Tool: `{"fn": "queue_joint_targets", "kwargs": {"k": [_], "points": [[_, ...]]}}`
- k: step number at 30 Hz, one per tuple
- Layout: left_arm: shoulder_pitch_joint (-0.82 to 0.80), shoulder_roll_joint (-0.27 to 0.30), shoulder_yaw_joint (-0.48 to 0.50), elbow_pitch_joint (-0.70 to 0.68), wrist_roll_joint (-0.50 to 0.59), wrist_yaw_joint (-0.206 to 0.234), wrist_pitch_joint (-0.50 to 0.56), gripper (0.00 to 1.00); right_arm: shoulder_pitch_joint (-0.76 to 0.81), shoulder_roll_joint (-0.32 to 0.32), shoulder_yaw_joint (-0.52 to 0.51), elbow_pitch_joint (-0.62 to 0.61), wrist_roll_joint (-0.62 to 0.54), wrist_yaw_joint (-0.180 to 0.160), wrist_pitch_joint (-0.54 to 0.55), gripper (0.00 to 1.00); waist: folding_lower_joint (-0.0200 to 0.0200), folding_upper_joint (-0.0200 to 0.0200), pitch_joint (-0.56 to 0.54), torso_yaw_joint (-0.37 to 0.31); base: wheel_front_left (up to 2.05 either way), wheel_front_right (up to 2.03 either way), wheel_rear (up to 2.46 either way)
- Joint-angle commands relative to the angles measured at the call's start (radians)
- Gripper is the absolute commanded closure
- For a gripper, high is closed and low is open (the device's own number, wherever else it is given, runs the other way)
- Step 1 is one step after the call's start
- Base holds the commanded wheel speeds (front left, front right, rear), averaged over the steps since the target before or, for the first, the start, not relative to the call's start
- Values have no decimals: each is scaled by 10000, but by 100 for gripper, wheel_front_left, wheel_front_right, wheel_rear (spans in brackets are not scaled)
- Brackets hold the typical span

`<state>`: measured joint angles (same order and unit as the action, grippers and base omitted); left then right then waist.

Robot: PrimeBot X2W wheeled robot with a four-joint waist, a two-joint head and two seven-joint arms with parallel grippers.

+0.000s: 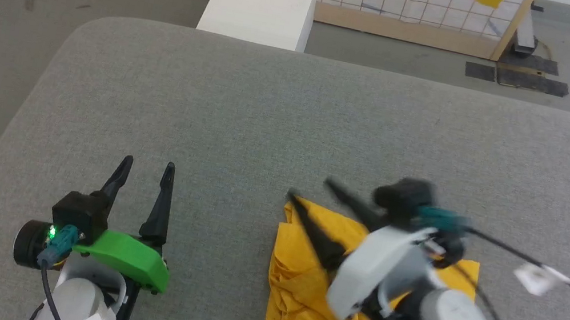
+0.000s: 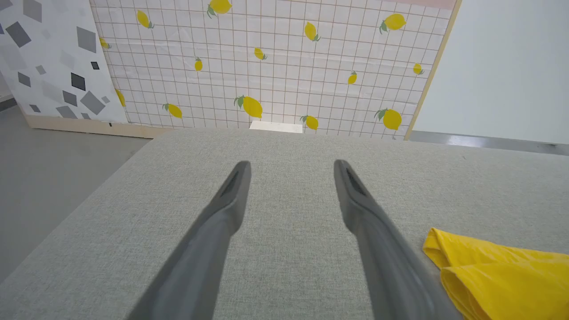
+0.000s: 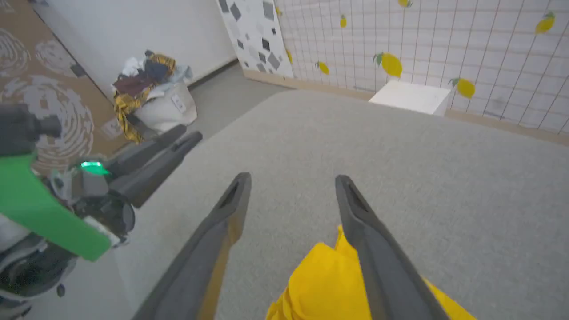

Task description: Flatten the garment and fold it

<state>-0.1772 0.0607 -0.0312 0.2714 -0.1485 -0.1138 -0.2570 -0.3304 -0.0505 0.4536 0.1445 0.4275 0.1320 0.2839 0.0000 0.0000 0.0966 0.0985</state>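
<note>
Over the garment (image 1: 296, 301), the right gripper (image 1: 310, 187) hangs spread and empty; a fold seems laid, so smoothing it flat likely comes next.

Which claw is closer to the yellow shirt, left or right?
Right. The right claw is open over the yellow shirt; the left claw is open above the grey table, well off to its left.

Tally of the scene
One garment (image 1: 299, 284), one left gripper (image 1: 148, 163), one right gripper (image 1: 312, 189), one white box (image 1: 262, 2), one bag of clothes (image 3: 155, 98), one table (image 1: 245, 118).
</note>
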Motion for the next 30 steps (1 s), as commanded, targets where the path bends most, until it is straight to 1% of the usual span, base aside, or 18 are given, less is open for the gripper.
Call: {"fn": "queue_joint_targets", "kwargs": {"k": [1, 2, 5, 8, 11, 13, 15, 19, 23, 26, 30], "points": [[-8, -52, 40, -47, 97, -35, -47, 0, -30, 1, -347, -384, 90, -13, -564, 0, 0, 0, -104, -112, 0, 0, 0], [24, -54, 52, -81, 106, -34, -47, 0, 123, 1, -785, -757, 114, -13, -1111, 0, 0, 0, -130, -163, 0, 0, 0], [122, -61, 94, -164, 109, -30, -47, 0, 804, 2, -2153, -1584, 33, -13, -2291, 0, 0, 0, -218, -299, 0, 0, 0], [188, -67, 130, -218, 102, -28, -47, 0, 1651, 2, -3510, -1964, 331, -13, -2991, 0, 0, 0, -272, -396, 0, 0, 0], [250, -74, 170, -285, 91, -22, -47, 0, 2523, 2, -4737, -1643, 869, -13, -3315, 0, 0, 0, -294, -492, 0, 0, 0], [266, -78, 175, -312, 84, -24, -47, 0, 2912, 2, -5306, -1164, 1226, -13, -3318, 0, 0, 0, -286, -533, 0, 0, 0], [274, -81, 183, -329, 79, -27, -47, 0, 3158, 2, -5644, -554, 1598, -13, -3156, 0, 0, 0, -276, -566, 0, 0, 0], [277, -87, 193, -340, 75, -32, -47, 0, 3244, 2, -5792, 716, 2320, -13, -2502, 0, 0, 0, -241, -597, 0, 0, 0], [264, -91, 171, -299, 71, -41, -47, 0, 3035, 2, -5671, 1775, 2697, -13, -1785, 0, 0, 0, -221, -558, 0, 0, 0], [264, -94, 141, -248, 61, -48, -47, 0, 2840, 2, -5437, 2437, 2935, -13, -1218, 0, 0, 0, -220, -499, 0, 0, 0], [270, -97, 93, -188, 50, -55, -47, 0, 2572, 3, -5146, 3327, 2930, -13, -499, 0, 0, 0, -252, -392, 0, 0, 0]]}}
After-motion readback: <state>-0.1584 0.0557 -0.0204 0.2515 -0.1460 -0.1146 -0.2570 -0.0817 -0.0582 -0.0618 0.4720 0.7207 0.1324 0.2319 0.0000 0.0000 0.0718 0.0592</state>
